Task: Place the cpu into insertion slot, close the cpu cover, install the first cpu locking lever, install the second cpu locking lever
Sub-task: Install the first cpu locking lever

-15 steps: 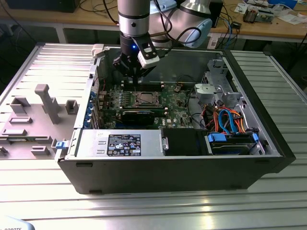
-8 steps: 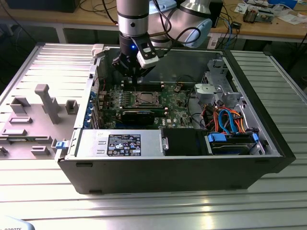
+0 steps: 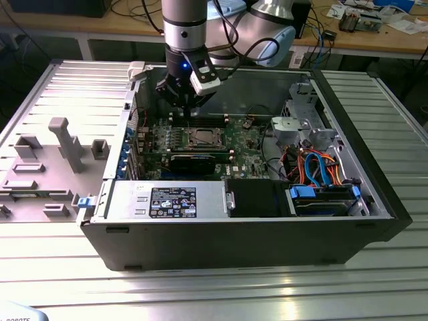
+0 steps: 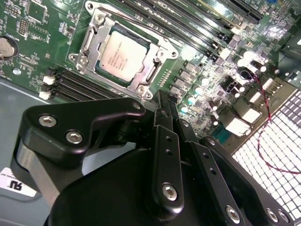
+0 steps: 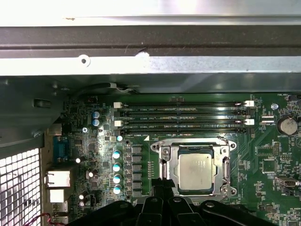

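Item: cpu [image 4: 123, 54], metal top up, seated in the insertion slot [image 4: 139, 39], just above centre of the exterior view. I cannot see the slot's contact field beneath it.
Item: cpu cover [image 4: 89, 42], lying flat around the chip.
Item: pincer [image 4: 162, 100], narrow, fingers together and empty, tips just beside the cover's edge. Its body is cut off in both wrist views. In the exterior view its tips are lost in shadow inside the computer case [image 3: 234, 234].

The cpu [image 4: 123, 55] is dull silver-grey, the cpu cover [image 4: 89, 42] brighter silver, the motherboard [image 4: 42, 28] green. The gripper [image 4: 165, 101] is matte black, the cables [image 3: 314, 166] orange and blue.
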Robot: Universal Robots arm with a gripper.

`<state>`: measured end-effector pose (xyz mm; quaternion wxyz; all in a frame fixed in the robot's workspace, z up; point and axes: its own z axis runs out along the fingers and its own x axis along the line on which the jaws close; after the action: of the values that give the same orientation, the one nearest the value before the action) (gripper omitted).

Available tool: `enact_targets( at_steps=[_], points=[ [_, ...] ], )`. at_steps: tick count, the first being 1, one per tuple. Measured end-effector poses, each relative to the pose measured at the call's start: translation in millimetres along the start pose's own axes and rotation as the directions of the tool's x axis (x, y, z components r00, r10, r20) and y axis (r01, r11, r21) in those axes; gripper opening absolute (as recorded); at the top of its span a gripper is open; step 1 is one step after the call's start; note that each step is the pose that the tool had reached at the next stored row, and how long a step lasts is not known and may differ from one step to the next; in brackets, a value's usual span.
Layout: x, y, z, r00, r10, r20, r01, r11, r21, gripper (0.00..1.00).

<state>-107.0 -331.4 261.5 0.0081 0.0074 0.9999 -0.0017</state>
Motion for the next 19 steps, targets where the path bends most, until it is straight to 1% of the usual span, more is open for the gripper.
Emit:
enact_targets(
  at_steps=[3, 4, 6, 8, 10, 14, 16, 17, 19],
  points=[
    [5.6, 0.1, 0.8, 1.0000, -0.003, 0.0002, 0.003, 1.0000, -0.0003, 0.11],
    [6.1, 0.0, 1.1, 0.9999, -0.010, 0.0002, 0.010, 0.9999, -0.0003, 0.11],
    [6.5, 0.0, 1.9, 0.9993, -0.037, 0.0001, 0.037, 0.9993, -0.0015, 0.11],
    [9.6, 2.4, 2.2, 0.9989, -0.046, 0.0003, 0.046, 0.9989, -0.0020, 0.11],
    [10.7, 4.3, 2.4, 0.9987, -0.050, 0.0003, 0.050, 0.9987, -0.0021, 0.11],
    [11.4, 13.7, 3.0, 0.9975, -0.071, 0.0004, 0.071, 0.9975, -0.0024, 0.11],
    [11.4, 17.2, 3.2, 0.9970, -0.078, 0.0005, 0.078, 0.9970, -0.0026, 0.11],
    [11.4, 19.9, 3.3, 0.9964, -0.084, 0.0005, 0.084, 0.9964, -0.0027, 0.11],
    [11.5, 23.0, 3.4, 0.9951, -0.099, 0.0006, 0.099, 0.9951, -0.0030, 0.11]
  ],
)
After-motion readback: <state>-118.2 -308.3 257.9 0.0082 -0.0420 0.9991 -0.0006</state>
